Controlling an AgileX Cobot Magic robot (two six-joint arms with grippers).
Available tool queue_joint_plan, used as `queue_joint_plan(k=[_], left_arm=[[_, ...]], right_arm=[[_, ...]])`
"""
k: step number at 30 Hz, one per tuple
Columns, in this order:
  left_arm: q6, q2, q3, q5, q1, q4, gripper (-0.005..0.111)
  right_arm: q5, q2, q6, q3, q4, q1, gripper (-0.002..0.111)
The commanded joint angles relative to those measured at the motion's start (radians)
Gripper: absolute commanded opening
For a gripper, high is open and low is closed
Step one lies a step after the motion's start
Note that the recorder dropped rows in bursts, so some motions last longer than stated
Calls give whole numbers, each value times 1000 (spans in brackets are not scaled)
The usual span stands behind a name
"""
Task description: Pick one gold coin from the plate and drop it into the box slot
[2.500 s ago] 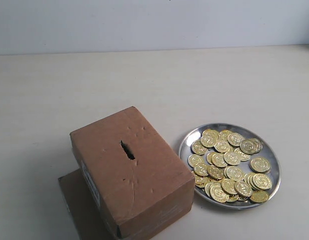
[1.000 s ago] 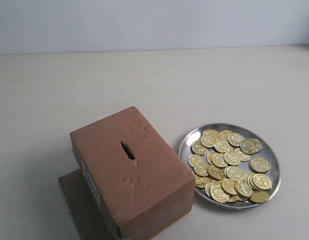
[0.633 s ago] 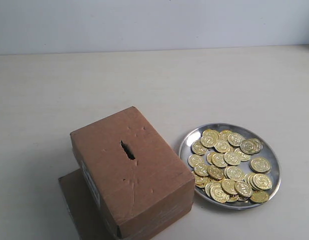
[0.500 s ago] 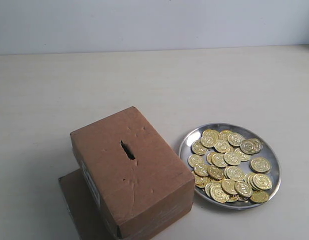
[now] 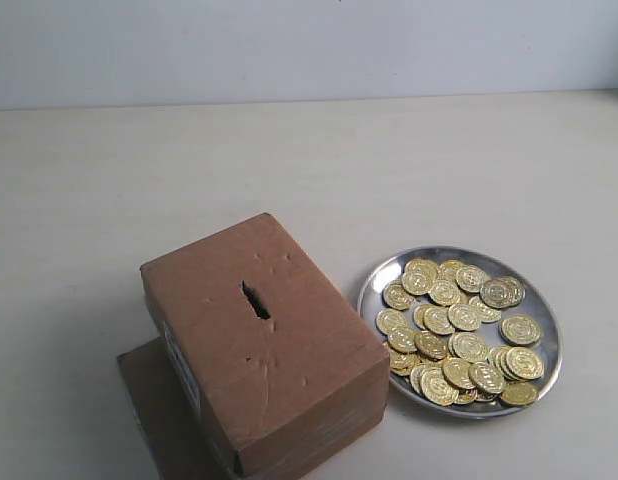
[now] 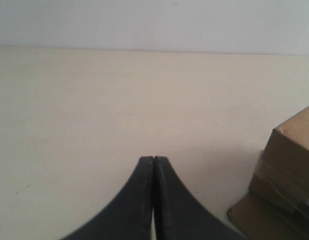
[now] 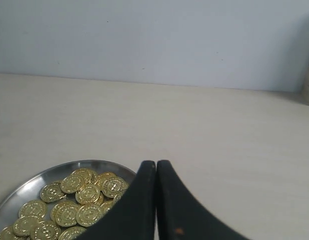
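Observation:
A brown cardboard box (image 5: 264, 345) stands at the front left of the exterior view, its dark ragged slot (image 5: 255, 300) on the top face. Right of it a shiny silver plate (image 5: 374, 281) holds several gold coins (image 5: 454, 330). Neither gripper shows in the exterior view. In the left wrist view my left gripper (image 6: 153, 160) is shut and empty over bare table, with a corner of the box (image 6: 292, 145) off to one side. In the right wrist view my right gripper (image 7: 156, 164) is shut and empty, beside the plate (image 7: 24, 189) of coins (image 7: 77, 200).
A flat brown cardboard sheet (image 5: 154, 400) lies under the box and sticks out at its left front. The pale table (image 5: 309, 170) runs back to a light wall.

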Motion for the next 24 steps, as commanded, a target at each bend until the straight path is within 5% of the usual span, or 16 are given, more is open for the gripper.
queue_joint_plan(k=[1, 24], left_arm=[[97, -7, -1, -4, 3, 10, 0], [15, -7, -1, -4, -1, 6, 0]], right_arm=[[-4, -6, 0, 5, -3, 0, 0], [-4, -6, 2, 5, -3, 0, 0]])
